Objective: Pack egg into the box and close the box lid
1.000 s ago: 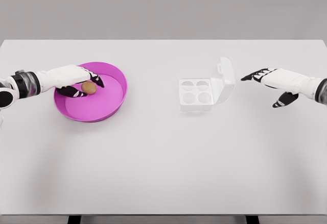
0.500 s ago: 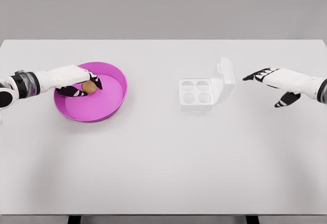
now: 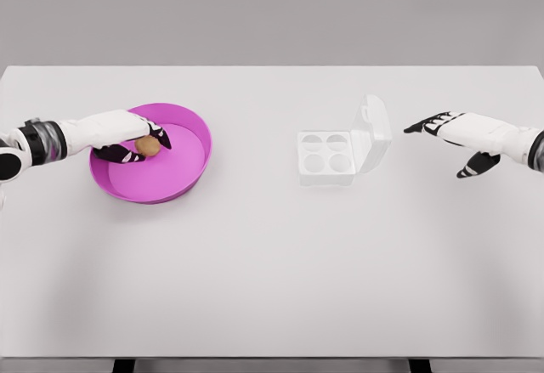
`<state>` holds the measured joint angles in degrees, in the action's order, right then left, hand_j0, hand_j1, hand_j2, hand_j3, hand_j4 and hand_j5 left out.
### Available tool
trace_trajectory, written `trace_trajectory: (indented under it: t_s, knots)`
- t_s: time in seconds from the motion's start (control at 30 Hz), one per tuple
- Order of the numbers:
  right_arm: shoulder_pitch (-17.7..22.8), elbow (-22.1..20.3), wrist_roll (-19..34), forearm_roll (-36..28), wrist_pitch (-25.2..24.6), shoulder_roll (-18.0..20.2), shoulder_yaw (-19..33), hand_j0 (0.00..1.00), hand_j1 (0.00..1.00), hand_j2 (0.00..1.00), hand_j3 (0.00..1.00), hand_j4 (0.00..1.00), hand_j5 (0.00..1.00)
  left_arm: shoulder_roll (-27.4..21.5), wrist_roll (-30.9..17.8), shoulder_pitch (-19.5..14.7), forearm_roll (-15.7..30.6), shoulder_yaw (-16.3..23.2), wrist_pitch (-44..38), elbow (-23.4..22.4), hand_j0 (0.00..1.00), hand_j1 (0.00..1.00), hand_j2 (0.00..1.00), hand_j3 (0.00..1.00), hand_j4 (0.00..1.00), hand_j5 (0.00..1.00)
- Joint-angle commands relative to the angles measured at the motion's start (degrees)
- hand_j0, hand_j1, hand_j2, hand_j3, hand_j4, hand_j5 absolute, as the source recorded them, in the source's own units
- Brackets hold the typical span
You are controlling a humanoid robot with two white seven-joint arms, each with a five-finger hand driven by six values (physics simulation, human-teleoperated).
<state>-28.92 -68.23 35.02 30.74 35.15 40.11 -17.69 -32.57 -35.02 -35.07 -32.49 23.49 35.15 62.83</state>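
Left hand (image 3: 132, 142) reaches into the pink bowl (image 3: 183, 173), its dark fingers curled around the brown egg (image 3: 148, 145) — thumb below, the others over the top and far side. The egg looks to rest on the bowl's floor near its middle, so I judge this as the grasp being settled, not yet a lift. Well to the right of the bowl sits the clear egg box (image 3: 327, 157) on the white tabletop (image 3: 272, 262), its four cups showing and its lid (image 3: 374, 133) standing up on the right side. Right hand (image 3: 455, 139) hovers further right of the box, fingers spread and holding nothing.

Next, the move calls for a firm but gentle pinch, a lift clear of the bowl's rim, then a carry rightward to one of the cups.

Compared with a second ago, little differs: the left hand's fingers sit slightly closer about the egg, and the right hand has drifted a touch away from the box.
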Motion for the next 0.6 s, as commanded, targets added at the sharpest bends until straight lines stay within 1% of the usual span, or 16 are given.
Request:
trace_trajectory:
  t_s: [0.0, 0.57]
  knots:
    - [0.0, 0.0, 0.0, -0.3, -0.2, 0.1, 0.0, 1.0, 1.0, 1.0, 1.0, 1.0, 1.0, 0.0, 0.0, 0.0, 0.3, 0.0, -0.1, 0.0, 0.66, 0.66, 0.66, 0.66, 0.66, 0.66]
    - [0.0, 0.1, 0.0, -0.3, -0.2, 0.1, 0.0, 1.0, 1.0, 1.0, 1.0, 1.0, 1.0, -0.1, 0.0, 0.1, 0.1, 0.0, -0.1, -0.1, 0.66, 0.66, 0.66, 0.66, 0.66, 0.66]
